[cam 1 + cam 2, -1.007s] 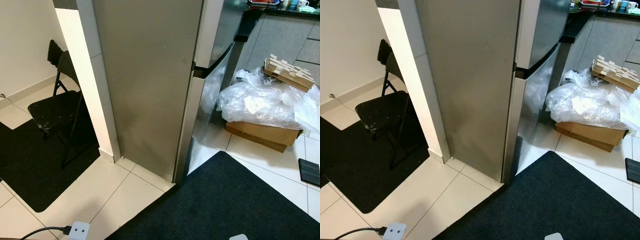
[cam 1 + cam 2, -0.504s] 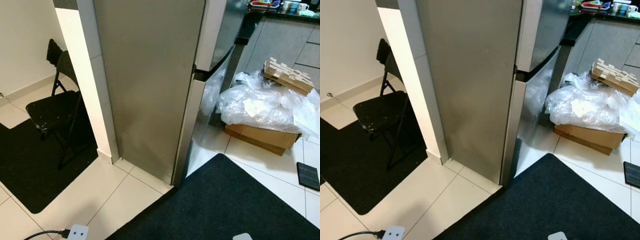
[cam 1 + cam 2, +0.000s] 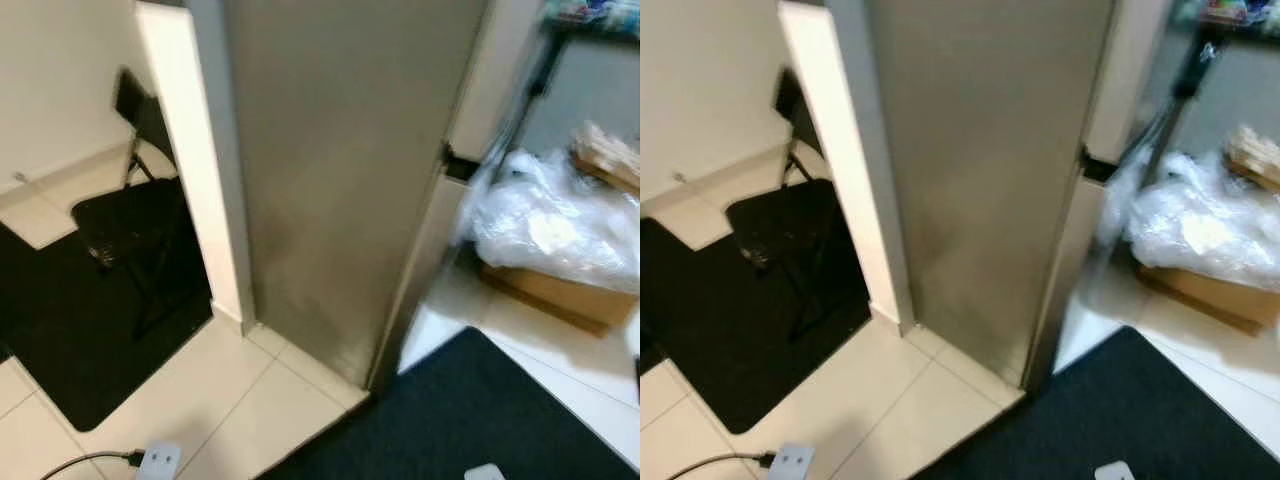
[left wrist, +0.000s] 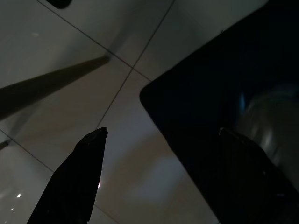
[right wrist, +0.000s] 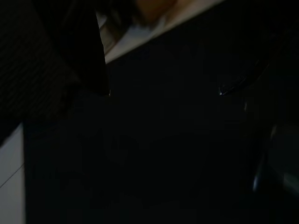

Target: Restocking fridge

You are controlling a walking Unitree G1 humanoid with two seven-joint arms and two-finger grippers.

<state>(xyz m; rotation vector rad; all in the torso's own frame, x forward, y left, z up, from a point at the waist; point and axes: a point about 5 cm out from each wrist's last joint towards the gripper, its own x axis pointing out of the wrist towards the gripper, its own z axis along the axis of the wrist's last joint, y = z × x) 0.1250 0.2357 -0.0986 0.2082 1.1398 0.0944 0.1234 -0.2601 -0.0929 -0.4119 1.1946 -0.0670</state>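
Left tool [image 4: 159,135] is hanging spread apart over floor tiles and my dark mat [image 4: 219,93]; right tool [image 5: 163,91] sitting in shadow, spacing I cannot tell. Fridge [image 3: 340,180] is standing closed ahead, beside a folding chair [image 3: 120,215].

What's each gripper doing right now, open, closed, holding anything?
Left gripper: open, empty, hanging over the floor tiles.
Right gripper: open, nothing visible between its fingers, view very dark.

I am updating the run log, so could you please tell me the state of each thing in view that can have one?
Fridge: doors shut.
Folding chair: unfolded, standing.
Plastic wrap: crumpled, heaped on the cardboard box.
White part of my own body: cable attached.
Left tool: open, holding nothing.
Right tool: open, holding nothing.
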